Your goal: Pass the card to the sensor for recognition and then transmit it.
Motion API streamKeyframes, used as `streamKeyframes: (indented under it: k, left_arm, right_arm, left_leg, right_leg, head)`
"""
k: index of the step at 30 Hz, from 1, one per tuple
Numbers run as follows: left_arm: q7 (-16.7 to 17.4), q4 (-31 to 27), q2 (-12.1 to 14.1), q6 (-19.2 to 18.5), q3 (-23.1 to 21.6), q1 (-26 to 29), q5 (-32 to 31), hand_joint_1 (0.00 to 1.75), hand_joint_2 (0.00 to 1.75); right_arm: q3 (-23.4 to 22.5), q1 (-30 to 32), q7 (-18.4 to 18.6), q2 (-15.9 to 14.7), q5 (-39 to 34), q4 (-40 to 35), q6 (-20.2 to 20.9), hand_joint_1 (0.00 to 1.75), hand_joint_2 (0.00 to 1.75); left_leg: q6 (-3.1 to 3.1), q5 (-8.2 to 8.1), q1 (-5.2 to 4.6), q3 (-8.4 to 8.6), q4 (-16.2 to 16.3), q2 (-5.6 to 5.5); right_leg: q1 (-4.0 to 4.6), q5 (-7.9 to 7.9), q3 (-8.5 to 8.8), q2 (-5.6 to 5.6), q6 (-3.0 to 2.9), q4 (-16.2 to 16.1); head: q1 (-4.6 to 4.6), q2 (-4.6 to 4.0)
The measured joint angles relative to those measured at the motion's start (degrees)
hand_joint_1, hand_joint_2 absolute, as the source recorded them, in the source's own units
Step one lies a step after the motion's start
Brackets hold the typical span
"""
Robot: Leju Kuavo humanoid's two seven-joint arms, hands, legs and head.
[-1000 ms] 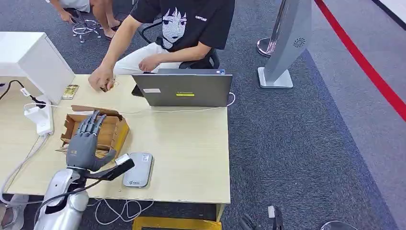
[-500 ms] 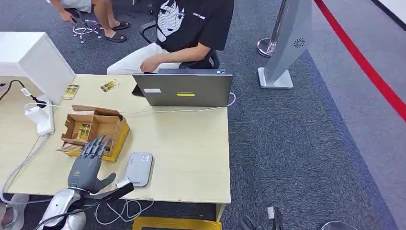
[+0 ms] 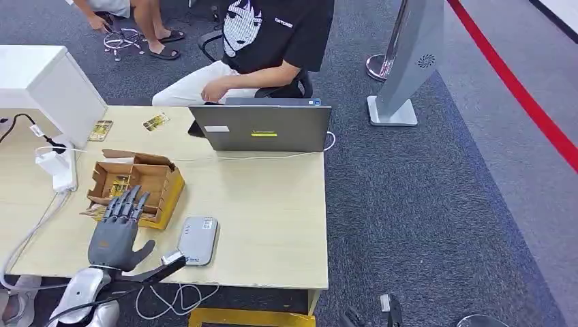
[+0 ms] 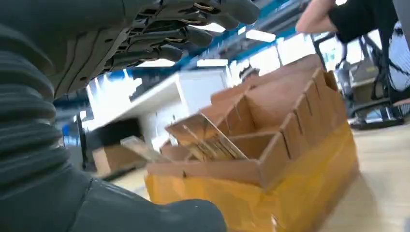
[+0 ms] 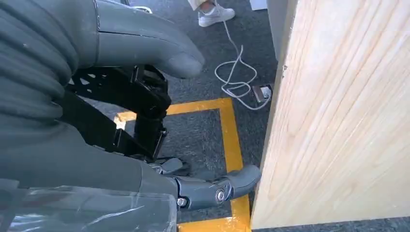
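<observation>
My left hand (image 3: 114, 233) hovers flat over the table's near edge, fingers spread and straight, holding nothing. Its fingertips reach the near side of the open cardboard box (image 3: 140, 184). In the left wrist view the hand (image 4: 159, 29) hangs just short of that box (image 4: 295, 159), where several cards (image 4: 212, 145) stand tilted in a compartment. The grey sensor (image 3: 198, 240) lies flat on the table, right of the hand. Two loose cards (image 3: 155, 122) (image 3: 100, 129) lie at the far edge. My right hand (image 5: 96, 106) hangs beside the table's wooden side (image 5: 338, 121), holding nothing.
A grey laptop (image 3: 262, 127) stands at the table's far side, with a seated person (image 3: 266, 41) behind it. A white box (image 3: 48, 82) and a white power strip (image 3: 58, 167) with cables occupy the left. Yellow floor tape (image 5: 232, 140) runs below the table.
My left hand drew back from above the box toward the near table edge. The person's arm left the table, and a card now lies where that hand was.
</observation>
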Motion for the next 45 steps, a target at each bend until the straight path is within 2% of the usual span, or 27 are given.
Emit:
streamKeyframes:
  k: [3, 6, 12, 25, 26, 27, 37, 45]
  left_arm:
    - [0.59, 2.67, 1.81, 3.54, 0.11, -1.36, -2.42, 0.00, 1.75]
    - [0.28, 5.36, 2.99, 4.80, 0.52, -2.57, -2.57, 0.00, 1.75]
    - [-0.11, 8.96, 4.21, 4.87, 0.68, -3.93, -3.32, 0.00, 1.75]
    - [-0.13, 12.06, 5.24, 5.44, 0.68, -4.95, -4.32, 0.00, 1.75]
    - [-0.11, 12.17, 5.24, 5.44, 0.68, -5.12, -4.26, 1.61, 1.75]
    - [-0.13, 12.32, 5.24, 5.46, 0.68, -5.29, -4.12, 1.75, 1.75]
    - [-0.64, 12.61, 5.00, 5.50, 0.68, -6.63, -3.08, 1.75, 1.75]
    - [-2.89, 12.07, 4.00, 8.54, 0.68, -6.75, -1.11, 1.75, 1.75]
  right_arm:
    - [0.00, -0.03, 0.24, 0.07, 0.39, -0.02, 0.46, 0.00, 1.75]
    - [0.00, -0.03, 0.24, 0.28, 0.50, -0.02, 0.59, 0.00, 1.75]
    - [0.00, -0.03, 0.24, 0.39, 0.59, -0.02, 0.59, 0.00, 1.75]
    - [0.00, -0.04, 0.24, 0.46, 0.59, -0.02, 0.63, 0.00, 1.75]
    - [0.00, -0.04, 0.24, 0.46, 0.59, -0.02, 0.61, 0.00, 1.75]
    - [0.00, -0.05, 0.24, 0.46, 0.61, -0.02, 0.61, 0.00, 1.75]
    - [0.00, -0.04, 0.24, 0.48, 0.70, -0.02, 0.61, 0.00, 1.75]
    - [0.00, -0.04, 0.17, 0.48, 1.05, 0.00, 0.66, 0.00, 1.75]
  left_leg:
    - [-0.01, 0.01, 0.01, 0.01, 0.00, 0.00]
    - [0.00, 0.02, 0.02, 0.01, 0.00, -0.01]
    - [0.00, 0.02, 0.01, 0.00, 0.00, -0.01]
    - [0.00, 0.02, 0.01, 0.01, 0.00, -0.01]
    - [0.00, 0.02, 0.01, 0.00, 0.00, -0.01]
    - [0.00, 0.02, 0.01, 0.00, 0.00, -0.01]
    - [0.00, 0.02, 0.01, 0.01, 0.00, -0.01]
    - [0.00, 0.02, 0.01, 0.00, 0.00, -0.02]
  right_leg:
    - [0.01, 0.00, 0.01, 0.00, 0.00, 0.00]
    - [0.01, 0.00, 0.02, -0.01, 0.00, 0.01]
    - [0.00, 0.00, 0.02, 0.00, 0.00, 0.00]
    - [0.01, 0.00, 0.01, -0.01, 0.00, 0.00]
    - [0.01, 0.00, 0.01, -0.01, 0.00, 0.00]
    - [0.01, 0.00, 0.01, -0.01, 0.00, 0.00]
    - [0.01, 0.01, 0.01, -0.01, 0.00, 0.00]
    - [0.01, 0.00, 0.01, -0.02, 0.00, 0.00]
  head:
    - [0.00, 0.00]
    - [-0.02, 0.00]
    - [0.00, 0.02]
    - [-0.02, 0.02]
    - [0.00, 0.00]
    - [0.00, 0.02]
    - [0.00, 0.02]
    - [0.00, 0.02]
